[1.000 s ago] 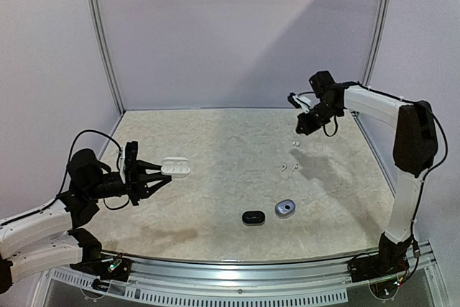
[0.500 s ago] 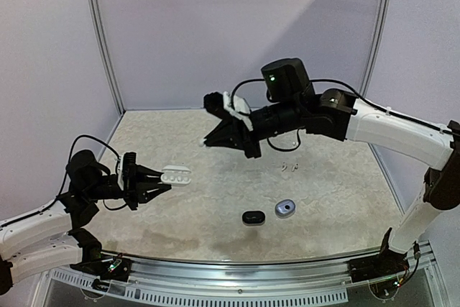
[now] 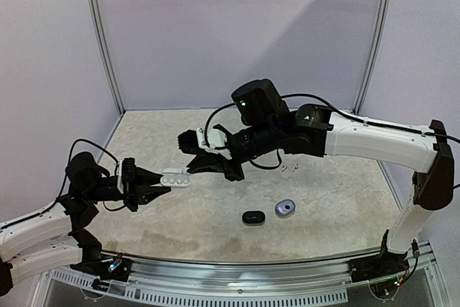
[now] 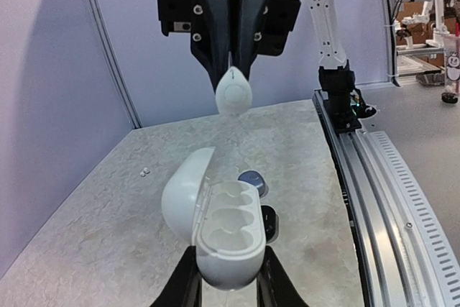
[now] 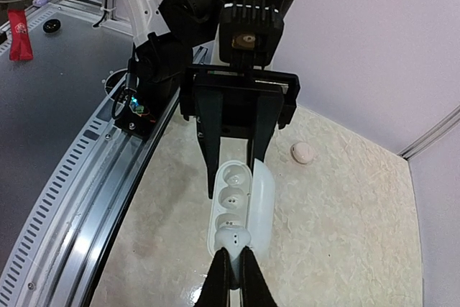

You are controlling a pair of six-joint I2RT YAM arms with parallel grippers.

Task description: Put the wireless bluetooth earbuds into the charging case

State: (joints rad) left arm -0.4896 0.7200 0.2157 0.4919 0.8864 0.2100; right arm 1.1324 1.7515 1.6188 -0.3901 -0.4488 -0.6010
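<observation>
Two grippers meet in the air over the left part of the pale marbled tabletop (image 3: pixel 338 192), with the lilac side wall (image 3: pixel 43 70) to the left and the ribbed aluminium rail (image 3: pixel 251 269) along the near edge. The left gripper (image 3: pixel 161 183) is clamped on one end of a white oval plastic charging case (image 4: pixel 223 229), its lid swung out to one side and its moulded wells facing up. We see the case's long axis run straight out from those fingers toward the right gripper (image 4: pixel 232 62). That gripper is pinched on a white teardrop-shaped earbud (image 4: pixel 233 91), which hangs pointed end up and rounded end down, above the case's far end with a plain gap between them. A black oval case (image 3: pixel 252 217) and a blue-grey oval case (image 3: pixel 285 208) lie near the front middle, well apart from both grippers. From above, the earbud is a small pale shape at the right fingertips. In the right wrist view it overlaps the case, so we cannot judge contact there, and the fingers are cut off by the bottom edge. Some tiny pale earbuds (image 3: pixel 288 168) on the table are too small to make out.
</observation>
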